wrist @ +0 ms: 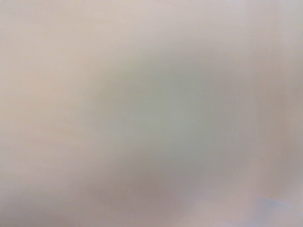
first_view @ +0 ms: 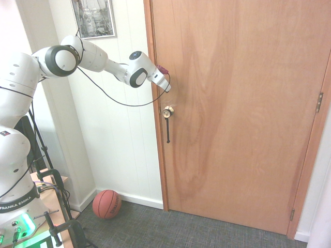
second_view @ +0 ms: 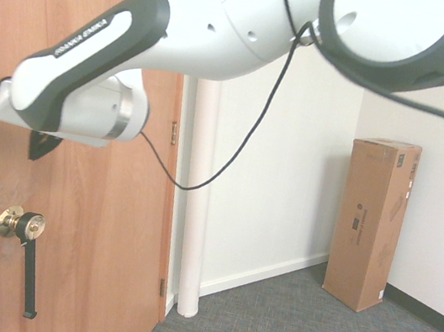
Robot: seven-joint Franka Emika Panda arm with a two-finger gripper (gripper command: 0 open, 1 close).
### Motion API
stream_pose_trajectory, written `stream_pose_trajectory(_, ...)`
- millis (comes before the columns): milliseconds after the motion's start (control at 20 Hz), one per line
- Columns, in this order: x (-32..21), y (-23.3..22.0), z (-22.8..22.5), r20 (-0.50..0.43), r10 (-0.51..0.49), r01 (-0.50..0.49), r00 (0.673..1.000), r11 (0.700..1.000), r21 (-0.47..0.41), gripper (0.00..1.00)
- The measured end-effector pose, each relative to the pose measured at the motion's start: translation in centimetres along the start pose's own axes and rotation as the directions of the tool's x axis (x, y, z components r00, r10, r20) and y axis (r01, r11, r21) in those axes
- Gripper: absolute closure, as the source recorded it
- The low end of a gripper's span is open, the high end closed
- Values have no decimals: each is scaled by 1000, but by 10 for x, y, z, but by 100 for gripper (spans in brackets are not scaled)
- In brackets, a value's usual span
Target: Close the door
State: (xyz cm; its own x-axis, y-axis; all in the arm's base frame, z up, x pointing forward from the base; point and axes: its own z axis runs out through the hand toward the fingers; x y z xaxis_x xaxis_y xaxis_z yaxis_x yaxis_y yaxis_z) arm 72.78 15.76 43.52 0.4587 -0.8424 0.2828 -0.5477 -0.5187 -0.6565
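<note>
**Door at the frame, closed gripper against its knob-side edge**

The door [first_view: 243, 108] fills the opening ahead of me, light-brown wood with strong grain. Its hinges [first_view: 319, 102] sit on the far jamb, and its knob-side edge meets the frame [first_view: 155, 129] with no gap that I can make out from the first exterior view. I judge it closed or very nearly so, though the latch itself cannot be confirmed from here.

The brass knob [first_view: 167, 111] sits just below the robot's hand, with a thin black lever pointing straight down from it. The lever is untouched, which suggests the door is being pushed on its face and not pulled by the lever.

The gripper [first_view: 166, 87] is clenched with nothing between its fingers. It lies against or just off the wood above the knob; its tip is visible below the hand in the second exterior view. A closed tool suits this job, giving a blunt end to press with, and pressing near the knob edge, far from the hinges, gives the most leverage.

The arm reaches out long from its base, forearm sloping downward, wrist angled toward the panel. The wrist view is a blurred, pale wash, consistent with a camera very close to a surface.

A basketball [first_view: 106, 203] rests on the carpet by the wall, clear of the door.
</note>
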Motion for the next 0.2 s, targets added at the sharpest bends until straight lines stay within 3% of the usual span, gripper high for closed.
stream_pose_trajectory(150, 25, 29, -31, 3, 12, -12, 1000, 990, -144, 100)
stream_pose_trajectory(200, 28, 38, -44, 25, 7, -2, 1000, 980, -197, 0)
